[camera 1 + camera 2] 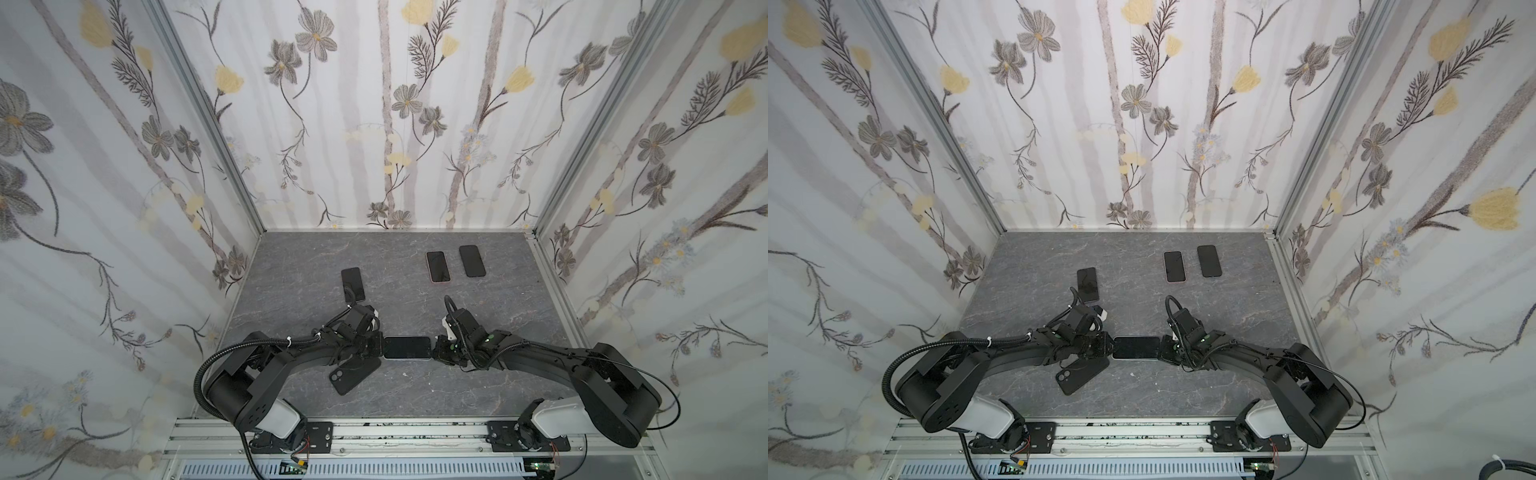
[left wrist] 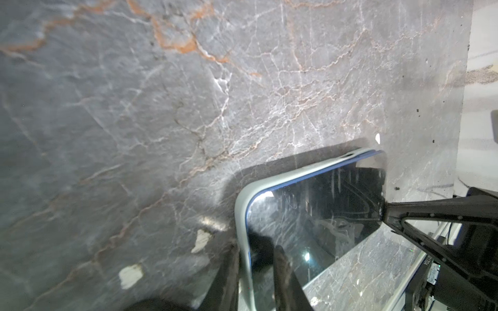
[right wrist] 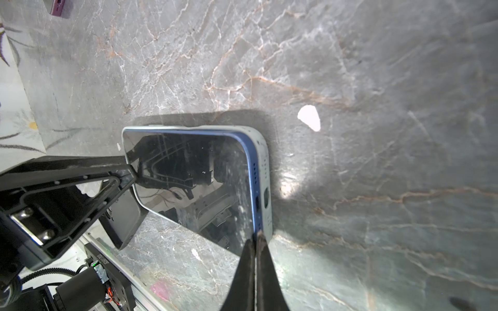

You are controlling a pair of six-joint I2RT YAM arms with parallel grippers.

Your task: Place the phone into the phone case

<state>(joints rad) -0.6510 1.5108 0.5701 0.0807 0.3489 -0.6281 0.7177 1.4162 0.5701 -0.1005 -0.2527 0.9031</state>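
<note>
**Phone almost home: the port end needed pressing down**

The phone (image 1: 406,347) lay screen up inside the pale phone case (image 3: 267,185), crosswise near the front middle of the tabletop (image 1: 478,374), between your two arms. In the right wrist view its blue side showed above the case's rim at the port end, so I judged that end not fully seated. To finish the step well, you needed to pin the case at one end and push straight down on the raised end. The push belonged close to the corner and on the frame, not the glass, working along the rim until no blue showed. A sideways shove would likely have slid the pair across the smooth stone.

Your left pincer (image 2: 254,251) stood only a little apart, one finger outside the case's short-end wall and the other on the screen. It appeared to pinch that end of the case with the phone in it. Your right pincer (image 3: 256,238) was fully closed and held nothing; its joined tips rested on the phone's edge at a port-end corner.

Further out, a black handset or case (image 1: 353,376) lay back up, partly under the left arm. Three more phones (image 1: 438,266) lay well apart toward the back wall.
</note>
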